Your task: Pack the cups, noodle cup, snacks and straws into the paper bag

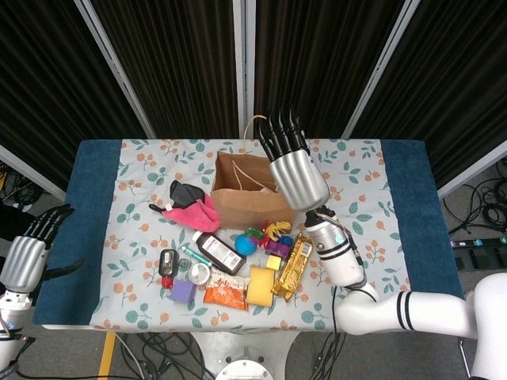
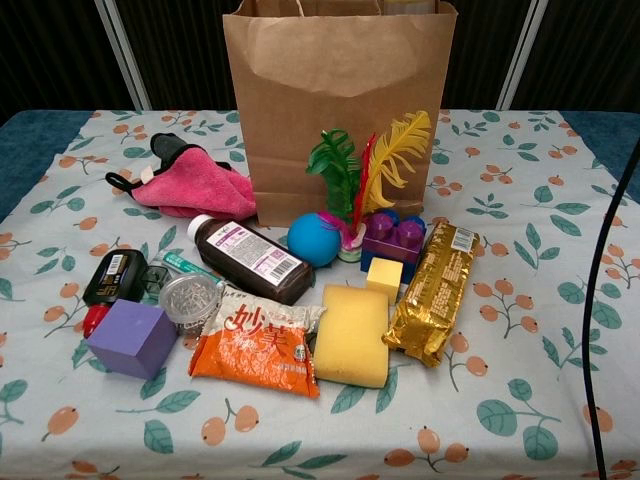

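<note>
Left fingers: the left hand (image 1: 28, 252) hangs off the tabletop's left edge, fingers straight and apart, holding nothing; it looks parked out of the way.
Right fingers: the right hand (image 1: 295, 168) is raised over the paper bag (image 1: 252, 191), fingers stretched toward the far edge, a little apart and empty. I judge it is positioned over the mouth for dropping items in.
Paper bag: upright near the middle of the tabletop (image 1: 396, 206), mouth open upward so things can go in from above; the hand hides much of the opening, so its contents cannot be made out.
Orange snack packet: (image 2: 258, 342) flat near the front edge, left of centre, within reach.
Gold snack pack: (image 2: 434, 292) flat, right of the yellow sponge (image 2: 351, 334), one end toward the bag.
Cups, noodle cup, straws: none show on the tabletop; probably already packed, though I cannot confirm.
Clutter: pink cloth (image 2: 190, 186) left of the bag; brown bottle (image 2: 248, 258) in front.
</note>
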You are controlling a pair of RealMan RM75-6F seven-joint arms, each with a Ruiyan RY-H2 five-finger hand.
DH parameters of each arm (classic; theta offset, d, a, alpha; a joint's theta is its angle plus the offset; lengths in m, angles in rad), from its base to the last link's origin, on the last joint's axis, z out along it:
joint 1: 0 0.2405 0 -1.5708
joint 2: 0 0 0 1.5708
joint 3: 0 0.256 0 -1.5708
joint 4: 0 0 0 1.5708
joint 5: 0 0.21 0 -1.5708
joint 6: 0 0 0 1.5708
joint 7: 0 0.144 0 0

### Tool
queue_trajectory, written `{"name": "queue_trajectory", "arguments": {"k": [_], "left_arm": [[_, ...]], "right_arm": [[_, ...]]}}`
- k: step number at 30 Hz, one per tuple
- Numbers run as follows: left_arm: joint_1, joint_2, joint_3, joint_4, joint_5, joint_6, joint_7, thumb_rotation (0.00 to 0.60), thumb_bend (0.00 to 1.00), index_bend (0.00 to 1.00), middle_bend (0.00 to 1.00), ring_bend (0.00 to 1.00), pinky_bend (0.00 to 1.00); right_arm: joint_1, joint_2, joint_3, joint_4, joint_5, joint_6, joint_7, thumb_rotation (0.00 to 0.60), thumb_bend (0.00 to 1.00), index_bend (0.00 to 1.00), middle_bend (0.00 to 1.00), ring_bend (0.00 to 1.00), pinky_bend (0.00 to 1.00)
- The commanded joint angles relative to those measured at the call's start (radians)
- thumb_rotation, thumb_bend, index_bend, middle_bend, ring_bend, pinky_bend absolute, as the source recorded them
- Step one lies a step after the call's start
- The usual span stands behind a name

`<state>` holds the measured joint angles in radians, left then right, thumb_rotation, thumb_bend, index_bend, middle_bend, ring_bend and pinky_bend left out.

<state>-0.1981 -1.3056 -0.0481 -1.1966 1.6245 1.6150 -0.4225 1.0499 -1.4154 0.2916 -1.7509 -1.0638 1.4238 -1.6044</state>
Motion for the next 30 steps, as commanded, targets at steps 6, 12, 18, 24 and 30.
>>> {"name": "queue_trajectory", "arguments": {"k": [6, 12, 18, 24, 30], "left_arm": [[-0.001, 0.007, 0.009, -0.041, 0.021, 0.008, 0.046, 0.600, 0.10, 0.18, 0.22, 0.15, 0.21], [0.002, 0.011, 0.015, -0.079, 0.034, 0.017, 0.093, 0.600, 0.10, 0.18, 0.22, 0.15, 0.21], [0.014, 0.024, 0.022, -0.105, 0.035, 0.023, 0.124, 0.600, 0.10, 0.18, 0.22, 0.15, 0.21], [0.015, 0.031, 0.022, -0.126, 0.043, 0.027, 0.150, 0.600, 0.10, 0.18, 0.22, 0.15, 0.21], [0.018, 0.023, 0.021, -0.131, 0.039, 0.028, 0.161, 0.600, 0.10, 0.18, 0.22, 0.15, 0.21]], "right_arm": [[-0.108, 0.134, -0.018, -0.187, -0.216, 0.119, 0.214, 0.600, 0.00, 0.00, 0.07, 0.00, 0.00], [-0.191, 0.215, -0.087, -0.291, -0.378, 0.136, 0.344, 0.600, 0.00, 0.01, 0.12, 0.00, 0.00], [-0.329, 0.267, -0.300, -0.283, -0.509, 0.084, 0.470, 0.600, 0.00, 0.15, 0.21, 0.07, 0.06], [-0.397, 0.264, -0.422, -0.139, -0.577, -0.014, 0.683, 0.600, 0.00, 0.29, 0.28, 0.16, 0.14], [-0.401, 0.225, -0.439, -0.032, -0.600, -0.128, 0.762, 0.600, 0.00, 0.32, 0.31, 0.17, 0.15]]}}
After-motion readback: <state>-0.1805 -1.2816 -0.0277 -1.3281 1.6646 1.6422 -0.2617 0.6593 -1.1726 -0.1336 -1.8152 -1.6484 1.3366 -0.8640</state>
